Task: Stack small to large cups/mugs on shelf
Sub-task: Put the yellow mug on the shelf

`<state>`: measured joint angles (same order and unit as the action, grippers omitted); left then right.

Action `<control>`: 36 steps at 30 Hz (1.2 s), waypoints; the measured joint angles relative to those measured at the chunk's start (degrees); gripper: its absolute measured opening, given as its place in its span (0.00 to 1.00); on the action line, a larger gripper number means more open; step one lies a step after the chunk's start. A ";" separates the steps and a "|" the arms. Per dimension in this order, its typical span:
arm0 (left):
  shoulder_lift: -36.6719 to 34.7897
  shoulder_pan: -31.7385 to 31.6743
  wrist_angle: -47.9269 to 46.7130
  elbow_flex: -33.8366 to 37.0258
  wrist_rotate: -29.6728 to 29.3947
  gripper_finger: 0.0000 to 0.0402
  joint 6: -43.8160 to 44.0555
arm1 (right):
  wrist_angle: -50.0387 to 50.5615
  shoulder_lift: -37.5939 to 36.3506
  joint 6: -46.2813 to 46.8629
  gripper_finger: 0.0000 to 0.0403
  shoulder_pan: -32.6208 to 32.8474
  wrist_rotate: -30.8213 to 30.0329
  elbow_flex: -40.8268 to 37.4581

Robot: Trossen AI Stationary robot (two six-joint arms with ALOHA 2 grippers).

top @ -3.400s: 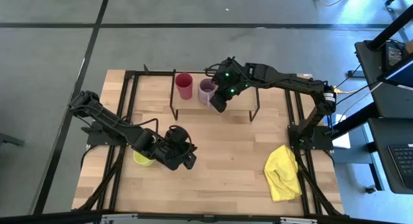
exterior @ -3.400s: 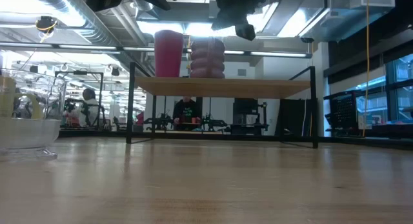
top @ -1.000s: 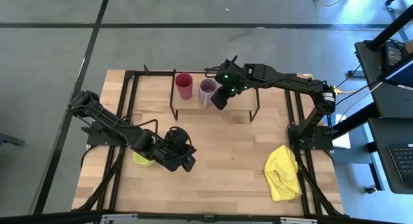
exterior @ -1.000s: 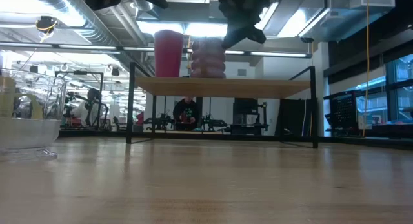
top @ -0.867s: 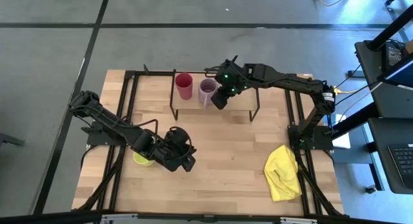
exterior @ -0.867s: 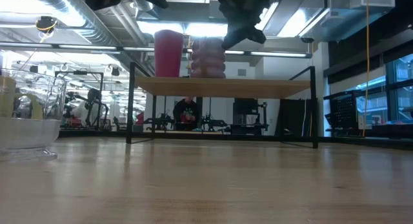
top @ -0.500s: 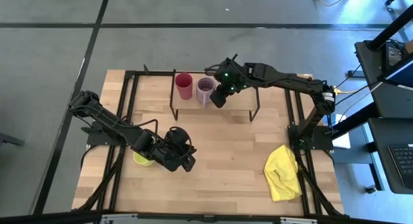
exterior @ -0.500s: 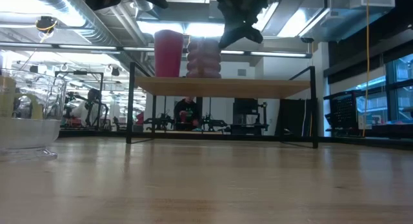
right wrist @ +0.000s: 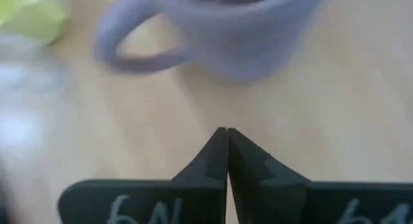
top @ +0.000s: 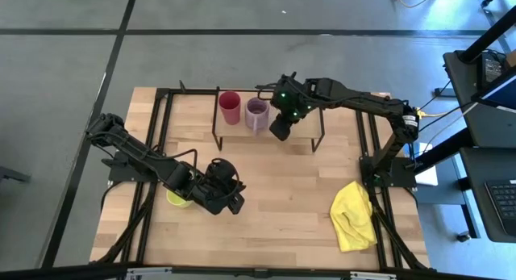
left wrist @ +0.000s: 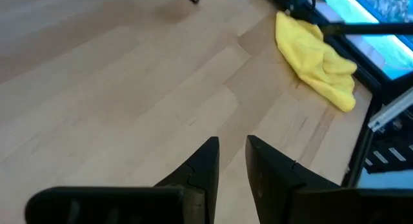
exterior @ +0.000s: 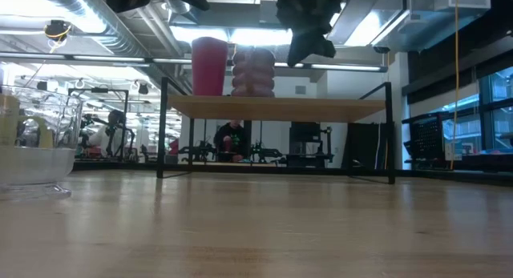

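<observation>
1. Two vessels stand on the shelf [top: 302, 123]: red cup [top: 230, 107], and lilac mug [top: 256, 113] just beside it.
2. Right gripper [top: 278, 131], fingers pressed together and empty, hangs just beside the lilac mug, apart from it.
3. Left gripper [top: 234, 201] waits off the shelf, fingers slightly parted, by the yellow-green mug [top: 177, 198].

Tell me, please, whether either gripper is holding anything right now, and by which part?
Nothing is held. The right gripper is shut and empty beside the lilac mug on the shelf; the left gripper hangs empty over the table.

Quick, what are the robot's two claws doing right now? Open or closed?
Left gripper: fingers slightly apart, holding nothing.
Right gripper: closed, empty, beside the lilac mug.
</observation>
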<state>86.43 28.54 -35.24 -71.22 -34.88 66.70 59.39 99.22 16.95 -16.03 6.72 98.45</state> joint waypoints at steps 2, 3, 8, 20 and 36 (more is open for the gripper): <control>0.00 0.47 2.98 0.02 -3.36 0.18 -2.95 | -0.87 -0.35 -1.35 0.04 0.03 7.42 0.00; 0.00 0.92 6.08 0.02 -5.82 0.18 -5.81 | -2.50 -0.65 -2.30 0.06 0.44 11.58 0.00; -0.40 2.40 24.23 -0.02 -12.23 0.18 -23.77 | -11.24 -3.46 -8.61 0.13 2.97 34.89 0.03; -13.47 1.13 44.77 -0.02 -2.81 0.18 -49.84 | -33.13 -7.42 6.12 0.21 7.81 50.85 0.05; -33.53 0.24 -29.37 -0.05 2.04 0.18 -6.30 | -33.87 -7.91 8.44 0.48 7.88 35.34 0.02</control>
<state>52.90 28.77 -64.61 -71.26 -32.84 60.40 25.52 91.31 25.39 -8.15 42.06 98.48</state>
